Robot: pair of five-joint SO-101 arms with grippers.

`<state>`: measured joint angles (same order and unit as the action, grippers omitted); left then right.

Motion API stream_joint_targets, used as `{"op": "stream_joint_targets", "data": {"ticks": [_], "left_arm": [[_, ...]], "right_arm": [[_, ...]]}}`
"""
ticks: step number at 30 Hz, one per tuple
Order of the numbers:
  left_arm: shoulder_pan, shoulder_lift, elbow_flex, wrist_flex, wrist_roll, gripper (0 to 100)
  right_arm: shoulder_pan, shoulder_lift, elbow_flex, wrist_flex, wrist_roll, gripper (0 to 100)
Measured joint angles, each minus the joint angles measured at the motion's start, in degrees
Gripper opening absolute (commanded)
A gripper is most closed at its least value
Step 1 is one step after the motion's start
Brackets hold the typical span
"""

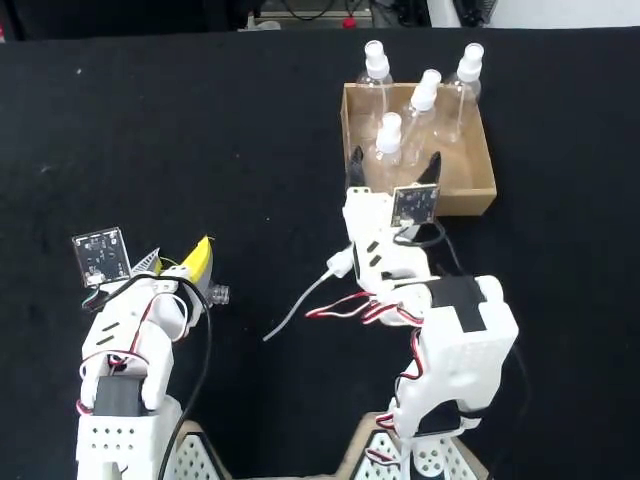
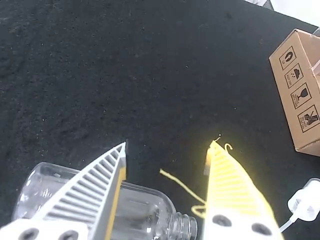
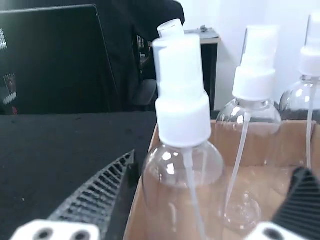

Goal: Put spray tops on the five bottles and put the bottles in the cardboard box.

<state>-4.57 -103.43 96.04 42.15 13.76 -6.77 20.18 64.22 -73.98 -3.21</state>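
Four capped bottles (image 1: pixel 428 92) stand upright inside the cardboard box (image 1: pixel 466 200), which sits at about 1 o'clock on the black table (image 1: pixel 200 120). That part of the job looks done. The right gripper (image 1: pixel 394 155) hangs at the box's near wall with its black jaws spread. One jaw is on either side of the nearest bottle (image 1: pixel 388 135), and I see no contact with it. This reads as either a release just made or a nudge about to be given. The fifth, bare bottle (image 2: pixel 45 182) lies on its side at about 8 o'clock. Its threaded neck is open and points toward the middle of the table. The left gripper (image 2: pixel 168 146) is low over it with its white and yellow jaws wide apart. The bottle's body is down by the roots of the jaws, not pinched between the tips, and I cannot tell whether they touch it. The last spray top (image 2: pixel 304 201) lies loose on the table between the two arms, at roughly 6 o'clock, with its thin tube trailing away. Lying flat, the bare bottle probably needs standing up or steadying before the top can be threaded on, which would explain why the left arm is placed there.
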Motion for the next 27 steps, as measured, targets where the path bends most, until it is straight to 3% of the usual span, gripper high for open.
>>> {"op": "stream_joint_targets", "data": {"ticks": [5, 19, 27], "left_arm": [[0.0, 0.0, 0.0, 0.0, 0.0, 25], [0.0, 0.0, 0.1, 0.0, 0.0, 25], [0.0, 0.0, 0.1, 0.0, 0.0, 25]], "right_arm": [[0.0, 0.0, 2.6, -5.3, 0.0, 40.4], [0.0, 0.0, 4.0, -6.5, 1.8, 40.4], [0.0, -0.4, 12.0, -14.4, 2.1, 40.4]]}}
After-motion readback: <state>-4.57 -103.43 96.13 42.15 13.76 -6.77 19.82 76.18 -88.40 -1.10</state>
